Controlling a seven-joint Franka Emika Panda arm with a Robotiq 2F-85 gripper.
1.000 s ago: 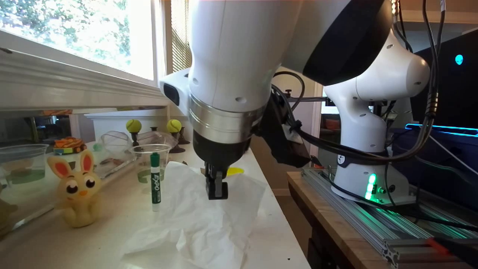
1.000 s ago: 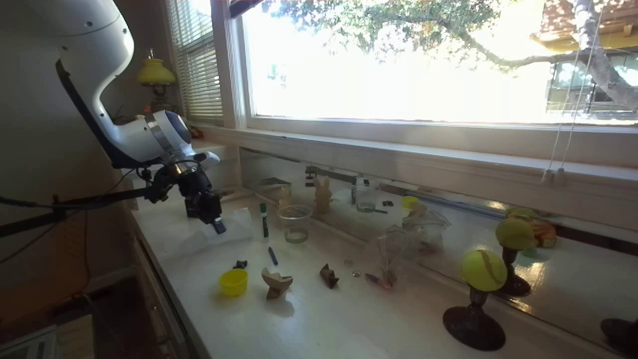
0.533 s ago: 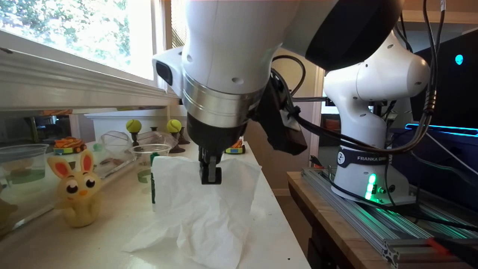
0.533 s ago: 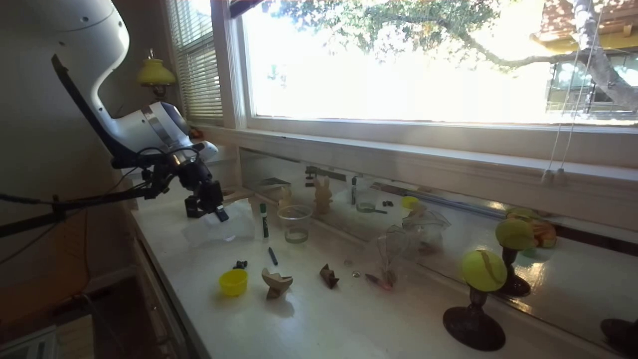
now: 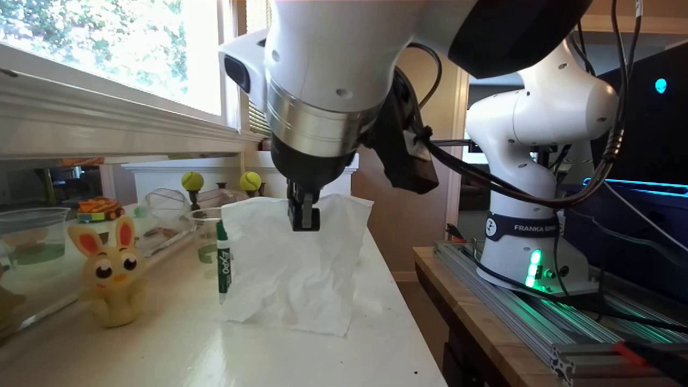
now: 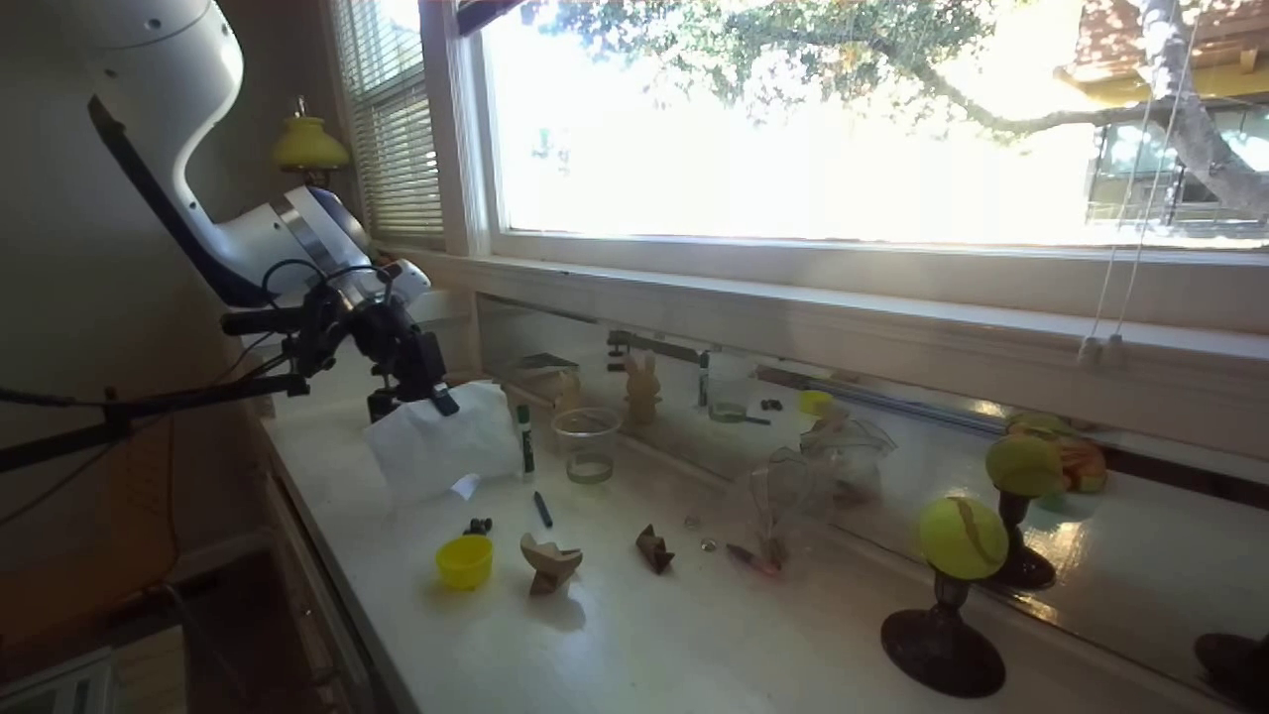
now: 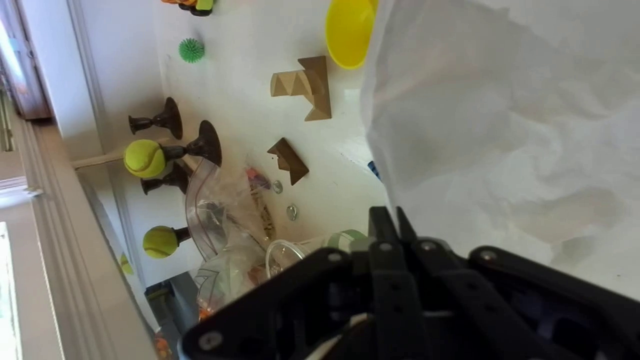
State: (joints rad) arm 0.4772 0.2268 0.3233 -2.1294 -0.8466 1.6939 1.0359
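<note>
In an exterior view, the gripper (image 5: 305, 221) pinched the upper edge of a wrinkled white paper sheet (image 5: 297, 274) hanging over the countertop (image 5: 290, 363) beside an upright Expo marker (image 5: 223, 267). In an exterior view, a clear plastic cup (image 6: 587, 444) stood near the marker. In the wrist view, the jaws nearly met; the sheet partly hid a yellow cup (image 7: 348, 35).

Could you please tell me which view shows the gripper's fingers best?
The wrist view: both fingers appear close up, pinching the white sheet. Both exterior views show them smaller, at the sheet's upper edge.
</note>
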